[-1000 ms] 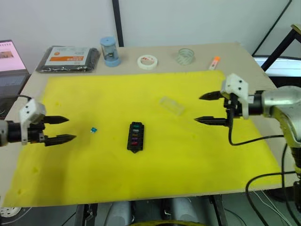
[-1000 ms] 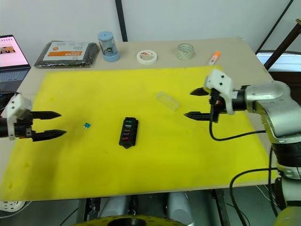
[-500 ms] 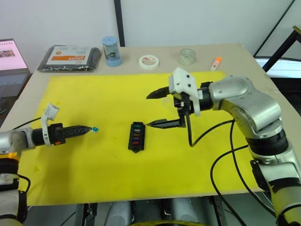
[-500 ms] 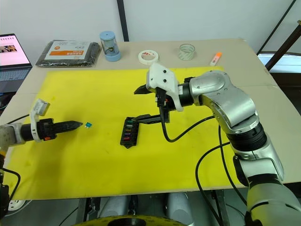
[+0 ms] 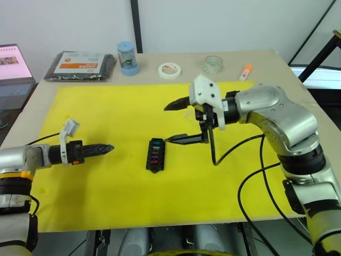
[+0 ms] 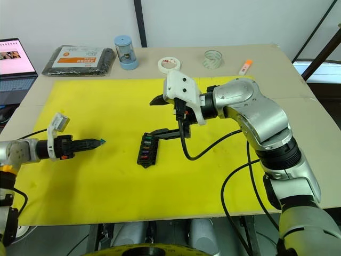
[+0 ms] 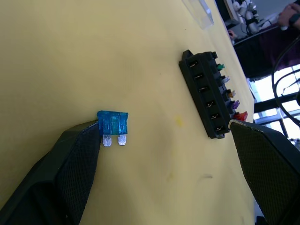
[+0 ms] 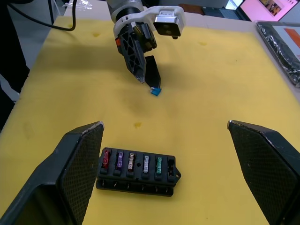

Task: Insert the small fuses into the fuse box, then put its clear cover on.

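Left pincer (image 6: 98, 142): has advanced to the teal fuse (image 7: 112, 123), fingers apart, one touching it; grasp pending. Right pincer (image 5: 176, 121): wide apart over the fuse box (image 5: 155, 155), mid-mat, five slots filled. Clear cover: hidden behind right arm.

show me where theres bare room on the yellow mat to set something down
The near strip of the yellow mat, in front of the fuse box, is bare, as is its far left corner. Crowded: the middle, between the left gripper at the teal fuse and the right gripper over the box.
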Controlling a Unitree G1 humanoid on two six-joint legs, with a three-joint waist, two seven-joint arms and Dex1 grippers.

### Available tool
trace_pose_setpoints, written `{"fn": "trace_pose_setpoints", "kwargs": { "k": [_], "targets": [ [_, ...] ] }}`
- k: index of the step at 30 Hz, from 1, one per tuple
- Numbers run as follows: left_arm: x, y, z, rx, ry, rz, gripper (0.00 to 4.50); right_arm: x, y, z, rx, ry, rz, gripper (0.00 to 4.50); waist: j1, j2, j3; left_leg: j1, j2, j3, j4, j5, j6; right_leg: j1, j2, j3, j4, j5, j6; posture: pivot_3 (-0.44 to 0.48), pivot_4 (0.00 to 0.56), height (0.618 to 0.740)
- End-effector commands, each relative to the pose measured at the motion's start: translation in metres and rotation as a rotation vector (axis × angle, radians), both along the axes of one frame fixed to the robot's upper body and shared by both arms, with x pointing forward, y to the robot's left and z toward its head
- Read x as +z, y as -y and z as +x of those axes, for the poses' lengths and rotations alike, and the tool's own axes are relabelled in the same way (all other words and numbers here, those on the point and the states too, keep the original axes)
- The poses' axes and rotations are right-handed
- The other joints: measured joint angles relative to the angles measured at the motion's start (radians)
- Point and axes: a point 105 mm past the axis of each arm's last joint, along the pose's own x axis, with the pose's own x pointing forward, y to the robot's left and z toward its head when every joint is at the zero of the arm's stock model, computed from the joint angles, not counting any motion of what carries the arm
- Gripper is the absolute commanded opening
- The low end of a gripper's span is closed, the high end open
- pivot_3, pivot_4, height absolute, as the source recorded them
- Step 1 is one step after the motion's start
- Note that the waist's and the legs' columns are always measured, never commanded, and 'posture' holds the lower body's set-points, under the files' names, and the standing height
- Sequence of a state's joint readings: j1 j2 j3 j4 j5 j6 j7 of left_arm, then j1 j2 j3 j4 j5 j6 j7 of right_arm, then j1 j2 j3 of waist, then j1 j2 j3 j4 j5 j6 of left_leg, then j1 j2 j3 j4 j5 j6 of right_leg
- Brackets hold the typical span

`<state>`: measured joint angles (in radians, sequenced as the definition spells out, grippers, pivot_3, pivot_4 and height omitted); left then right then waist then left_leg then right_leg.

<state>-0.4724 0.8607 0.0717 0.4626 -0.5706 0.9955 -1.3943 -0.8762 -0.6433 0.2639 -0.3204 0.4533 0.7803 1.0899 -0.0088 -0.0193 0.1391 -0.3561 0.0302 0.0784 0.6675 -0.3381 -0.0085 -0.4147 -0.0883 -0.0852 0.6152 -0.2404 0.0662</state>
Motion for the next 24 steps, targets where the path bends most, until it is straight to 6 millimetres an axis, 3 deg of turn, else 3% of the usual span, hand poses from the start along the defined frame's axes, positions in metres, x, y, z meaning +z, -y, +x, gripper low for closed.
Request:
{"fn": "trace_pose_setpoints", "kwargs": {
  "k": [1, 5, 8, 13, 19, 22, 24],
  "targets": [
    [-0.010, 0.005, -0.001, -0.017, -0.041, 0.005, 4.50, 0.008, -0.004, -0.006, 0.023, 0.042, 0.012, 4.47, 0.000, 0.000, 0.000, 0.000, 0.000, 0.000, 0.000, 0.000, 0.000, 0.000, 0.000, 0.000, 0.000, 0.000, 0.000, 0.000, 0.150, 0.740],
    [-0.009, 0.000, 0.004, 0.022, -0.037, 0.009, 4.50, 0.007, -0.004, -0.008, 0.023, 0.040, 0.011, 4.47, 0.001, 0.000, 0.000, 0.001, 0.000, 0.000, 0.000, 0.000, 0.000, 0.001, 0.000, 0.000, 0.000, 0.000, 0.000, 0.000, 0.150, 0.740],
    [-0.009, -0.005, 0.007, 0.053, -0.039, 0.007, 3.91, 0.006, -0.005, -0.008, 0.024, 0.039, 0.009, 4.50, -0.001, 0.000, 0.000, 0.001, 0.000, 0.000, 0.000, 0.000, 0.000, 0.001, 0.000, 0.000, 0.000, 0.000, 0.000, 0.000, 0.150, 0.740],
    [-0.012, -0.009, 0.003, 0.063, -0.064, 0.000, 2.25, 0.005, -0.006, -0.008, 0.031, 0.042, 0.004, 4.50, -0.003, 0.000, 0.000, 0.000, 0.000, 0.000, 0.000, 0.000, 0.000, 0.000, 0.000, 0.000, 0.000, 0.000, 0.000, 0.000, 0.150, 0.740],
    [-0.013, -0.013, 0.002, 0.089, -0.067, -0.004, 2.25, 0.004, -0.007, -0.009, 0.038, 0.044, -0.003, 4.50, -0.004, 0.000, 0.000, 0.001, 0.000, 0.000, 0.000, 0.000, 0.000, 0.000, 0.000, 0.000, 0.000, 0.000, 0.000, 0.000, 0.150, 0.740],
    [-0.014, -0.016, 0.002, 0.103, -0.063, 0.002, 1.60, 0.003, -0.007, -0.008, 0.041, 0.044, -0.007, 4.50, -0.005, 0.000, 0.000, 0.001, 0.000, 0.000, 0.000, 0.000, 0.000, 0.000, 0.000, 0.000, 0.000, 0.000, 0.000, 0.000, 0.150, 0.740],
    [-0.014, -0.016, 0.000, 0.099, -0.065, -0.003, 0.92, 0.003, -0.007, -0.008, 0.041, 0.044, -0.008, 4.50, -0.006, 0.000, 0.000, 0.000, 0.000, 0.000, 0.000, 0.000, 0.000, 0.000, 0.000, 0.000, 0.000, 0.000, 0.000, 0.000, 0.150, 0.740]
  ]
}}
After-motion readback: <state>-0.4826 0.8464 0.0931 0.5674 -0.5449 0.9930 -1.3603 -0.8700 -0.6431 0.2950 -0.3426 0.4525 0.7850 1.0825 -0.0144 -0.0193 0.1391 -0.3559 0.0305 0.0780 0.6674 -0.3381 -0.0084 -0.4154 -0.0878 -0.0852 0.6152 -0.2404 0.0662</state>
